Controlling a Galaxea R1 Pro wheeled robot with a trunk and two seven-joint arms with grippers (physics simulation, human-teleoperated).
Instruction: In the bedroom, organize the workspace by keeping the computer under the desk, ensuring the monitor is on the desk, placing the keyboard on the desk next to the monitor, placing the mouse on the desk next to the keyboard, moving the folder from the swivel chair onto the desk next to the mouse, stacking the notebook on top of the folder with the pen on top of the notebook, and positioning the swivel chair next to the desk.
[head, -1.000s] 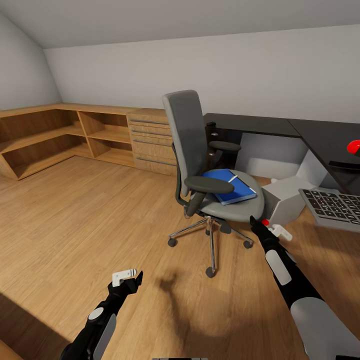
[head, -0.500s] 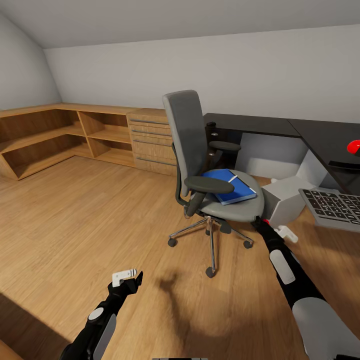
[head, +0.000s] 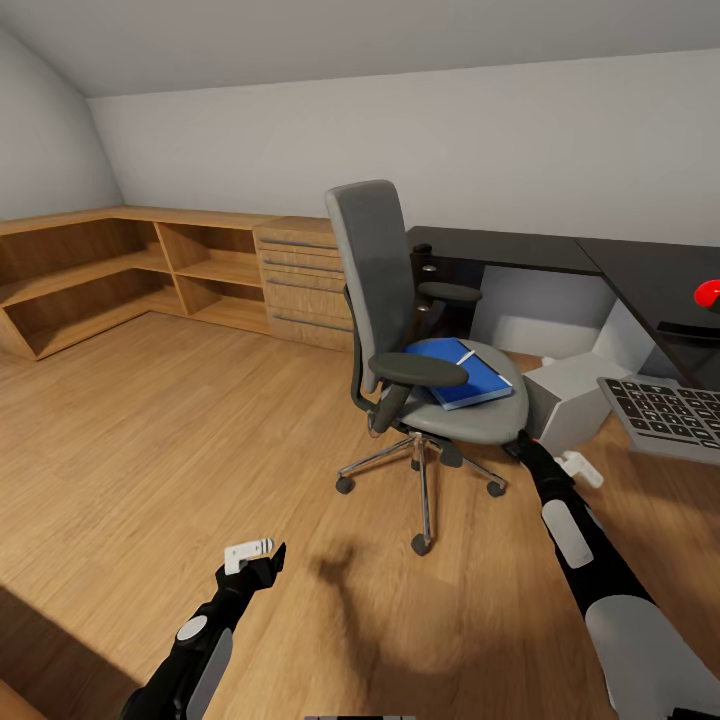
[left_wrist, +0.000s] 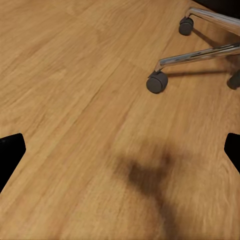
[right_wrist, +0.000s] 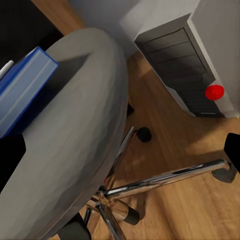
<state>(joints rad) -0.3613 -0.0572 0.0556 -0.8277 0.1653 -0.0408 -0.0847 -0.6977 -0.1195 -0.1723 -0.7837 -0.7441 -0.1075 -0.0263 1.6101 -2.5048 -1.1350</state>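
Note:
The grey swivel chair (head: 400, 320) stands in front of the black desk (head: 520, 250). The blue folder (head: 470, 375) lies on its seat with the white pen (head: 466, 355) on top. The light grey computer (head: 570, 400) sits on the floor beside the chair, and the keyboard (head: 665, 412) shows at the right edge. My right gripper (head: 520, 446) is open at the seat's rim, facing the seat (right_wrist: 75, 140), folder (right_wrist: 22, 85) and computer (right_wrist: 200, 75). My left gripper (head: 262, 565) hangs open over bare floor. The notebook, mouse and monitor are out of view.
Light wooden shelves (head: 110, 270) and a drawer chest (head: 300, 285) line the far wall at the left. The chair's chrome star base (head: 420, 470) and its wheels (left_wrist: 156, 82) spread over the wood floor. A red dot (head: 708, 293) shows on the desk at the far right.
My right gripper has slid a little forward and to the right, closer in under the edge of the chair seat. The left arm and the chair have not moved.

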